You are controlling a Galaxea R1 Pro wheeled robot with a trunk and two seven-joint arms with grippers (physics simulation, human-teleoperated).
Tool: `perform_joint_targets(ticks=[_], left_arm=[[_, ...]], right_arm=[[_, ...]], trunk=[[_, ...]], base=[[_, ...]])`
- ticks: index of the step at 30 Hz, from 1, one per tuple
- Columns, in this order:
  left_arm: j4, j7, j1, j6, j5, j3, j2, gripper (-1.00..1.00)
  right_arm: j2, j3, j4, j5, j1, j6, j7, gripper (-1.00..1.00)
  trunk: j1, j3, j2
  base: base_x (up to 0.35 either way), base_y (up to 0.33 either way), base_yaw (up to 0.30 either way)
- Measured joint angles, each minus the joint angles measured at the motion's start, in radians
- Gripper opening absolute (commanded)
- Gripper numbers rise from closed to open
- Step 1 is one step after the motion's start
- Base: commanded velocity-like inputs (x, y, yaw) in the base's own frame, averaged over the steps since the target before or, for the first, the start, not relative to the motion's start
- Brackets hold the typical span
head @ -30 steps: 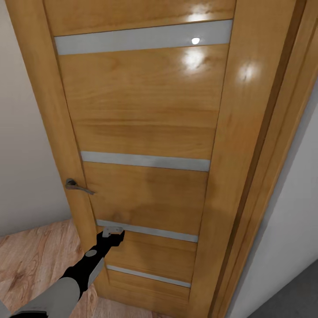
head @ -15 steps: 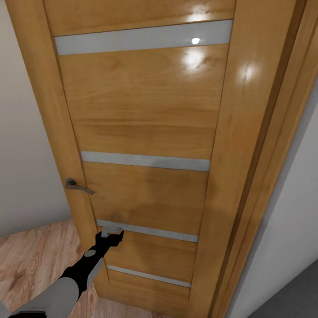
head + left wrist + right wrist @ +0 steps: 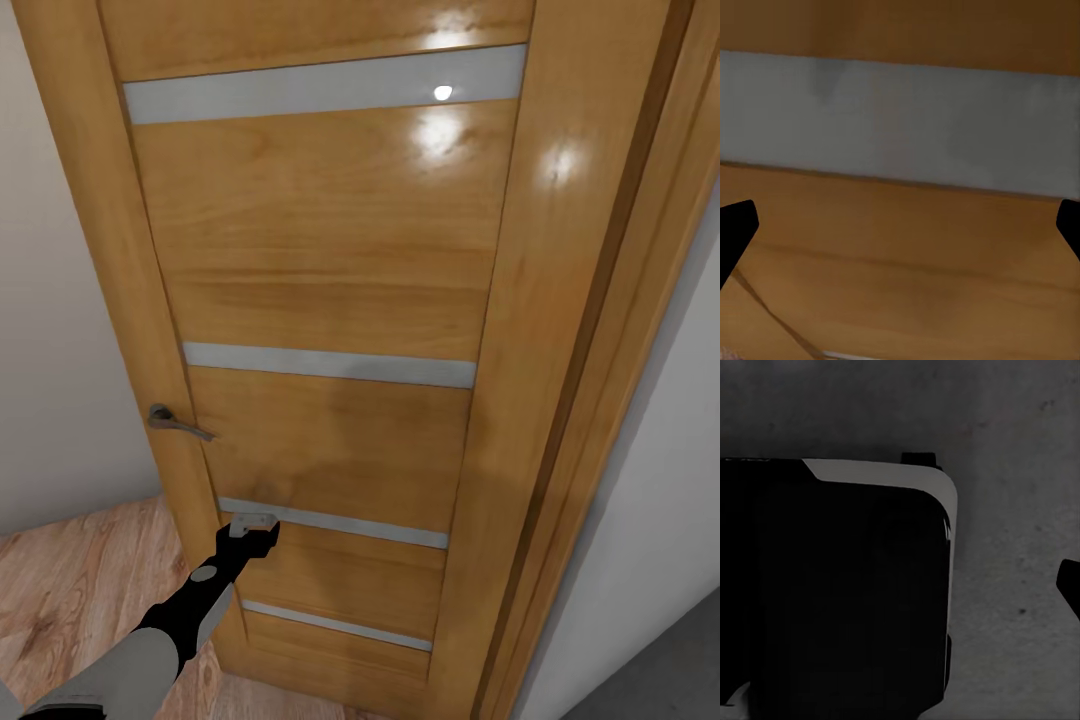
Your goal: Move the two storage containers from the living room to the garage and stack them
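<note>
A wooden door (image 3: 330,300) with grey strips fills the view ahead. The left gripper (image 3: 254,527), fingers spread and empty, presses its tips against the lower panel — likely to push it open — with the handle (image 3: 178,423) just above. No tubs visible.

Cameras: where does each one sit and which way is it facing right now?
Head view: on the head, looking down at a wooden door; the left hand reaches to it.
Left wrist view: behind the left hand, facing the door's grey strip, shared with the head view.
Right wrist view: looks down at the robot's black base on grey floor.
</note>
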Motion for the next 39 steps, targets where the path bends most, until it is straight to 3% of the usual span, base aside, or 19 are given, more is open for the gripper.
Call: perform_joint_targets(ticks=[39], left_arm=[[0.000,-0.001,0.000,0.000,-0.001,-0.003,0.000,1.00]], right_arm=[[-0.001,-0.001,0.000,0.000,0.000,-0.023,0.000,1.00]], trunk=[[0.000,0.000,0.000]], base=[[0.055,-0.016,0.000]])
